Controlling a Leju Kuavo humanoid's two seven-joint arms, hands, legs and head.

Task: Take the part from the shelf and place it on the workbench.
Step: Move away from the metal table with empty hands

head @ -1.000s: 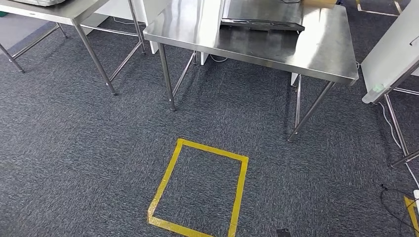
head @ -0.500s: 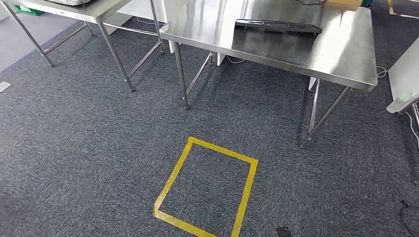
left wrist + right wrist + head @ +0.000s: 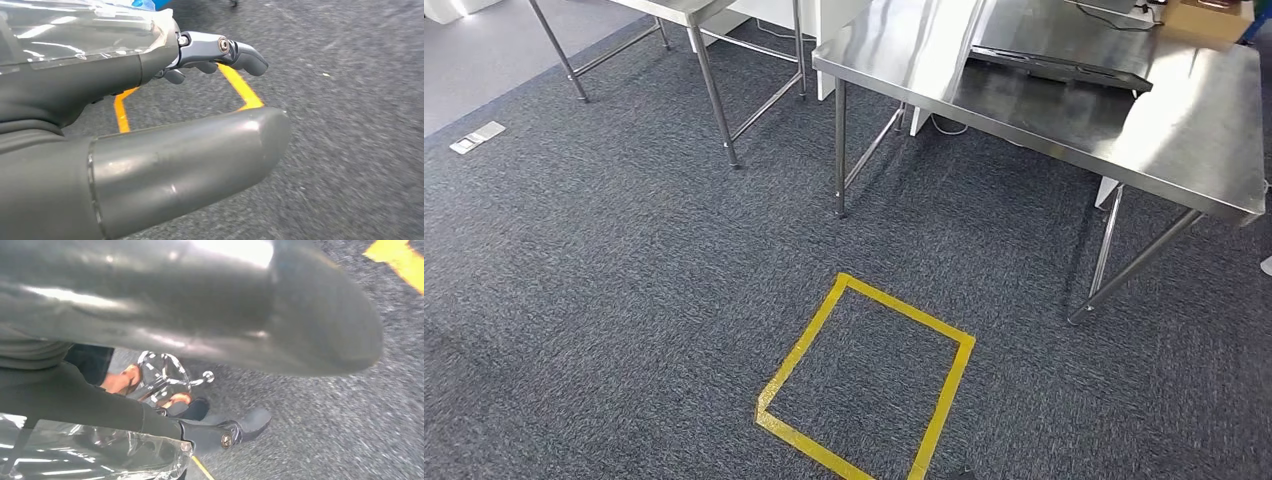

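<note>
Grey carpet (image 3: 624,280) lies under both hanging hands. The left hand (image 3: 150,125) points down at the floor, thumb thick in front, its dark fingers (image 3: 245,52) stretched out and apart, holding nothing, above the yellow tape square (image 3: 864,380). The right hand (image 3: 200,340) hangs likewise; its fingers (image 3: 245,425) reach out straight, with nothing in them. A steel counter (image 3: 1184,150) stands beyond the square, carrying a flat dark tray (image 3: 1064,68). The part itself cannot be made out.
</note>
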